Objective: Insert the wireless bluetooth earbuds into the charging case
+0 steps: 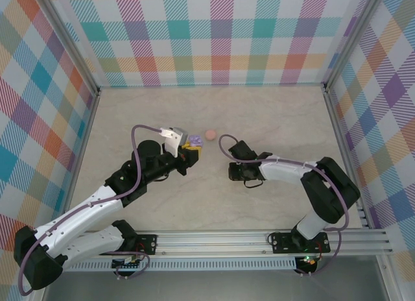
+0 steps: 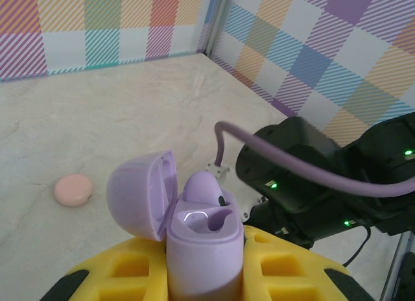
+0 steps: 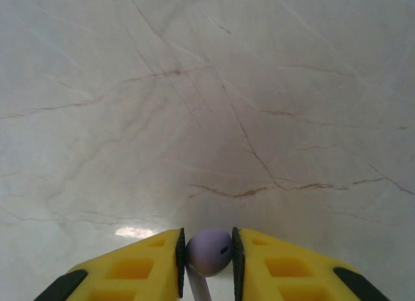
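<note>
The left gripper (image 2: 205, 278) is closed tight on the purple case (image 2: 204, 249), holding it upright between its yellow fingers (image 2: 123, 272) near the middle of the table (image 1: 272, 113). The case's lid (image 2: 139, 194) is hinged open, and one purple earbud (image 2: 202, 187) sits inside the case. A closed pink case (image 1: 210, 133) lies on the table just right of the purple one and slightly farther back. Further right, apart from both cases, the right gripper (image 3: 207, 249) is nearly closed, pinching the round head of a second purple earbud (image 3: 211, 251). Its stem runs down between the fingers.
</note>
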You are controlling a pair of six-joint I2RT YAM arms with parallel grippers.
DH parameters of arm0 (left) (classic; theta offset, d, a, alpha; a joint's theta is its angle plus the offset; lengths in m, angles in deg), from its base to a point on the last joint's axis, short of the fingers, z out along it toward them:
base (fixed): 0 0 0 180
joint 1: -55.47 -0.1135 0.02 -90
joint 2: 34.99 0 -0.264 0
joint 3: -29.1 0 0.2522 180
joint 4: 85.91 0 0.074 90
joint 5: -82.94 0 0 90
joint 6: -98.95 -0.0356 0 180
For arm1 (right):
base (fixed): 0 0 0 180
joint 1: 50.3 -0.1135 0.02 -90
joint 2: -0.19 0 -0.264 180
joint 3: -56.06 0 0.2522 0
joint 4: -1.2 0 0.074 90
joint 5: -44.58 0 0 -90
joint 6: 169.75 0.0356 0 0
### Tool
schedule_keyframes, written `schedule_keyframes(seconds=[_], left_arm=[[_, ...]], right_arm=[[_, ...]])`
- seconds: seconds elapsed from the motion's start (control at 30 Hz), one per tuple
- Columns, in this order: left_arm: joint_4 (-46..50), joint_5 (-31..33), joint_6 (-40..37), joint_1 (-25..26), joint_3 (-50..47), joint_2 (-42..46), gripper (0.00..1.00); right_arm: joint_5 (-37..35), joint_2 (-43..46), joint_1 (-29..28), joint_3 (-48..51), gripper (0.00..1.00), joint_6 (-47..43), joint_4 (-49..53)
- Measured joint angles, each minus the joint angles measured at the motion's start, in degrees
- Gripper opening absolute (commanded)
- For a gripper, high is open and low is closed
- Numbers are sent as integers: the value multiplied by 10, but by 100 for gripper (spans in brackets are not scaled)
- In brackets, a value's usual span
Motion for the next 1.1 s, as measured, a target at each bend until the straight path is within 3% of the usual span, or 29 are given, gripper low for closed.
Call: schedule_keyframes(seconds=[0.13,0.23,0.4,0.77,1.1], left_arm=[[0,0,0,0,0,0,0],[0,0,0,0,0,1,0],[0,0,0,0,0,4,0],[0,0,0,0,0,19,0],[1,3,0,0,0,26,0]], right_arm=[[-2,-14,1,-21,33,0,5],[-2,-33,3,-46,43,-5,21],[15,-69,9,-104,52,-35,93],[63,-184,28,-276,49,-147,268],[73,-200,32,-301,43,-188,337]])
